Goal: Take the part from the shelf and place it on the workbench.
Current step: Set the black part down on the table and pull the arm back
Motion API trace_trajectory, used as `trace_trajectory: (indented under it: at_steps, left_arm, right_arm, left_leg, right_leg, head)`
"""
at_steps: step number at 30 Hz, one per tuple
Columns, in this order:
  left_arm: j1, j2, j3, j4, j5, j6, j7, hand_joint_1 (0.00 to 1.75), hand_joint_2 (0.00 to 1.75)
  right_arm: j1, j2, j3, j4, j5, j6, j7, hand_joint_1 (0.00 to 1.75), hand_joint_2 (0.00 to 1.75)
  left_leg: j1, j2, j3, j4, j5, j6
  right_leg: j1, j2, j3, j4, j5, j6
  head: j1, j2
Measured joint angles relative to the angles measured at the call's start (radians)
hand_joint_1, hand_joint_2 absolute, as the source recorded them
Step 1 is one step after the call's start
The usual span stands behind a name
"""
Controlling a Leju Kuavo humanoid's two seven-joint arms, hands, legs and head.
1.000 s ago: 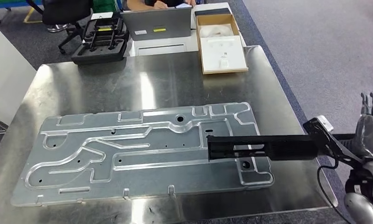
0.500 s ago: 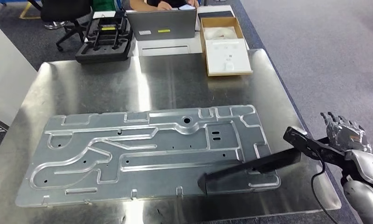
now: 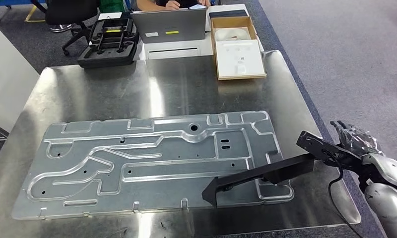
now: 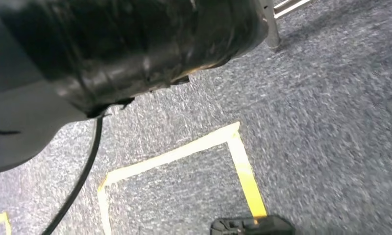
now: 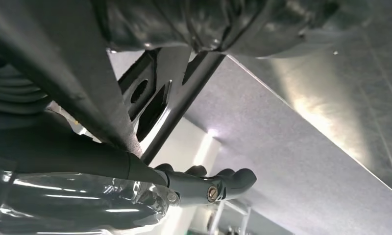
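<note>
Holding: the right hand (image 3: 358,144) holds nothing in its fingers; the near-right end of the black part (image 3: 258,176) is at its wrist, at the desk's right edge.
Black part: a long, dark, slotted bar, tilted, its far tip low over the near-right corner of the aluminium plate (image 3: 152,158); whether the tip touches the plate cannot be told. In the right wrist view the bar (image 5: 157,105) shows oblong cut-outs and runs out from the hand over the metal surface.
Right hand, wrist view: dark fingers (image 5: 218,183) bent beside the bar, the grey cover at the picture's edge.
Left hand: state cannot be told; the left wrist view looks down at carpet with yellow tape (image 4: 184,156) marked on it.
Desk (image 3: 117,89): steel-topped, reflective, rounded corners.
Aluminium plate: large, flat, machined with channels and holes, lying lengthwise across the near half of the desk.
Cable (image 3: 338,198): thin, black, hanging from the part's near-right end past the desk edge.
Cardboard box (image 3: 236,47): open, white insert, at the desk's far right.
Laptop (image 3: 172,25): grey, beyond the desk's far edge, a person's hands above it.
Black foam tray (image 3: 107,44): left of the laptop.
Office chair (image 3: 70,15): far left, on grey carpet.
</note>
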Motion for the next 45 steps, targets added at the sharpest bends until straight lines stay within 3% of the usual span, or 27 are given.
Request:
trace_trajectory:
  at_steps: [3,5,6,9,11,14,16,18,19,20,21,24,26,30,31,33,35,36,37,38,40,41,45]
  left_arm:
    - [0.0,0.0,0.0,0.0,0.0,0.0,0.002,0.0,0.0]
    - [0.003,0.0,0.0,0.0,-0.001,0.001,0.004,0.0,0.0]
    - [0.004,-0.001,0.0,0.0,-0.001,0.001,0.004,0.0,0.0]
    - [0.003,-0.001,0.0,0.0,-0.002,0.005,0.003,0.0,0.0]
    - [0.002,-0.001,0.0,0.0,-0.003,0.007,0.001,0.0,0.0]
    - [0.003,-0.001,0.0,0.0,-0.003,0.007,0.0,0.0,0.0]
    - [0.003,-0.001,0.0,0.0,-0.005,0.008,0.0,0.0,0.0]
    - [0.003,-0.001,0.0,0.0,-0.007,0.009,0.0,0.0,0.0]
    - [0.003,-0.001,0.0,0.0,-0.007,0.009,0.0,0.0,0.0]
    - [0.004,-0.001,0.0,0.0,-0.007,0.01,0.0,0.0,0.0]
    - [0.004,-0.002,0.0,0.0,-0.007,0.01,0.001,0.0,0.0]
    - [0.004,-0.008,0.0,0.0,-0.007,0.016,0.002,0.0,0.0]
    - [0.004,-0.011,0.0,0.0,-0.007,0.019,0.004,0.0,0.0]
    - [0.004,-0.012,0.0,0.0,-0.007,0.021,0.005,0.0,0.0]
    - [0.004,-0.012,0.0,0.0,-0.007,0.022,0.006,0.0,0.0]
    - [0.004,-0.012,0.0,0.0,-0.006,0.022,0.006,0.0,0.0]
    - [0.007,-0.012,0.0,0.0,-0.006,0.022,0.008,0.0,0.0]
    - [0.008,-0.013,0.0,0.0,-0.006,0.022,0.009,0.0,0.0]
    - [0.009,-0.013,0.0,0.0,-0.005,0.022,0.011,0.0,0.0]
    - [0.009,-0.013,0.0,0.0,-0.005,0.023,0.012,0.0,0.0]
    - [0.007,-0.013,0.0,0.0,-0.003,0.024,0.014,0.0,0.0]
    - [0.006,-0.013,0.0,0.0,-0.003,0.025,0.015,0.0,0.0]
    - [0.006,-0.013,0.0,0.0,-0.002,0.026,0.016,0.0,0.0]
  right_arm:
    - [-0.004,0.007,0.0,-0.022,0.067,0.035,-0.003,0.0,0.0]
    - [-0.005,0.013,0.0,-0.036,0.11,0.053,-0.004,0.0,0.0]
    - [-0.006,0.017,0.0,-0.042,0.131,0.058,-0.004,0.0,0.0]
    - [-0.009,0.019,0.0,-0.062,0.173,0.062,-0.002,0.0,0.0]
    - [-0.01,0.019,0.0,-0.07,0.187,0.064,-0.002,0.0,0.0]
    - [-0.007,0.019,0.0,-0.077,0.211,0.065,-0.001,0.0,0.0]
    - [-0.006,0.017,0.0,-0.086,0.258,0.052,-0.002,0.0,0.0]
    - [-0.003,0.012,0.0,-0.096,0.315,0.017,-0.002,0.0,0.0]
    - [0.0,0.009,0.0,-0.101,0.34,-0.006,-0.002,0.0,0.0]
    - [0.004,0.007,0.0,-0.106,0.359,-0.027,-0.002,0.0,0.0]
    - [0.008,0.006,0.0,-0.112,0.376,-0.045,-0.002,0.0,0.0]
    - [0.015,0.004,0.0,-0.128,0.405,-0.078,-0.003,0.0,0.0]
    - [0.02,0.004,0.0,-0.138,0.407,-0.094,-0.003,0.0,0.0]
    - [0.033,0.004,0.0,-0.148,0.409,-0.1,-0.003,0.0,0.0]
    - [0.034,0.005,0.0,-0.15,0.414,-0.098,-0.003,0.0,0.0]
    - [0.035,0.006,0.0,-0.153,0.417,-0.089,-0.002,0.0,0.0]
    - [0.037,0.012,-0.004,-0.153,0.413,-0.073,-0.001,0.0,0.0]
    - [0.039,0.015,-0.008,-0.153,0.417,-0.064,0.0,0.0,0.0]
    - [0.042,0.018,-0.013,-0.153,0.425,-0.056,0.0,0.0,0.0]
    - [0.045,0.02,-0.018,-0.153,0.433,-0.051,0.0,0.0,0.0]
    - [0.049,0.021,-0.029,-0.153,0.441,-0.048,0.0,0.0,0.0]
    - [0.049,0.021,-0.035,-0.153,0.44,-0.048,0.0,0.0,0.0]
    - [0.054,0.023,-0.053,-0.153,0.43,-0.051,0.001,0.0,0.0]
  left_leg:
    - [0.009,0.001,-0.082,0.173,-0.079,-0.014]
    - [0.015,0.001,-0.11,0.224,-0.082,-0.019]
    - [0.019,0.001,-0.098,0.195,-0.057,-0.02]
    - [0.024,0.0,-0.002,-0.001,0.031,-0.02]
    - [0.019,-0.002,0.025,-0.056,0.041,-0.014]
    - [0.014,-0.001,0.028,-0.067,0.049,0.006]
    - [0.015,0.001,0.031,-0.076,0.055,0.02]
    - [0.011,0.002,0.032,-0.077,0.055,0.028]
    - [0.008,0.003,0.033,-0.077,0.054,0.03]
    - [0.005,0.002,0.034,-0.076,0.053,0.032]
    - [0.003,0.002,0.035,-0.076,0.052,0.034]
    - [-0.002,0.001,0.041,-0.072,0.047,0.033]
    - [-0.004,0.0,0.04,-0.069,0.045,0.027]
    - [-0.004,0.001,0.034,-0.052,0.028,0.008]
    - [-0.003,0.002,0.02,-0.02,0.006,0.002]
    - [0.006,0.002,-0.032,0.096,-0.057,-0.01]
    - [0.014,0.002,-0.073,0.188,-0.086,-0.019]
    - [0.018,0.002,-0.07,0.185,-0.073,-0.022]
    - [0.021,0.002,-0.049,0.143,-0.044,-0.023]
    - [0.023,0.002,-0.016,0.077,-0.009,-0.023]
    - [0.021,0.002,0.044,-0.041,0.031,-0.019]
    - [0.019,0.002,0.058,-0.071,0.037,-0.015]
    - [0.019,0.003,0.067,-0.096,0.045,0.009]
  right_leg:
    - [0.0,-0.003,0.001,-0.001,0.0,-0.006]
    - [0.0,-0.003,0.002,-0.001,-0.001,-0.006]
    - [0.0,-0.002,0.003,-0.001,-0.001,-0.006]
    - [0.0,-0.001,0.006,0.0,-0.004,0.002]
    - [0.001,0.0,0.007,-0.001,-0.003,0.014]
    - [-0.006,0.001,0.003,0.002,-0.007,0.032]
    - [-0.006,0.001,-0.026,0.065,-0.048,0.036]
    - [-0.003,0.001,-0.084,0.194,-0.109,0.034]
    - [-0.001,0.001,-0.11,0.249,-0.127,0.033]
    - [0.001,0.001,-0.122,0.273,-0.126,0.031]
    - [0.003,0.001,-0.115,0.259,-0.108,0.027]
    - [0.014,-0.001,-0.022,0.067,-0.019,0.009]
    - [0.021,-0.002,0.01,-0.002,-0.005,0.001]
    - [0.016,-0.002,0.02,-0.02,0.003,-0.011]
    - [0.013,-0.003,0.023,-0.026,0.007,-0.016]
    - [0.012,-0.005,0.023,-0.028,0.009,-0.019]
    - [0.012,-0.004,0.022,-0.028,0.009,-0.019]
    - [0.011,-0.003,0.022,-0.027,0.009,-0.019]
    - [0.011,-0.002,0.023,-0.027,0.009,-0.018]
    - [0.01,-0.001,0.025,-0.026,0.008,-0.017]
    - [0.011,0.001,0.026,-0.024,0.007,-0.008]
    - [0.011,0.002,0.025,-0.025,0.007,-0.002]
    - [0.01,0.004,0.021,-0.016,-0.001,0.02]
  head:
    - [-0.001,0.0]
    - [-0.001,0.0]
    - [-0.001,0.0]
    - [0.0,0.0]
    - [0.001,0.0]
    - [0.001,0.0]
    - [0.003,0.0]
    - [0.004,0.0]
    - [0.004,0.0]
    - [0.004,0.0]
    - [0.004,0.0]
    - [0.004,0.0]
    - [0.003,0.0]
    - [0.002,0.0]
    - [0.001,0.0]
    - [-0.001,0.0]
    - [-0.001,0.0]
    - [-0.001,0.0]
    - [-0.001,0.0]
    - [-0.001,0.0]
    - [-0.001,0.0]
    - [0.0,0.0]
    - [0.001,0.0]
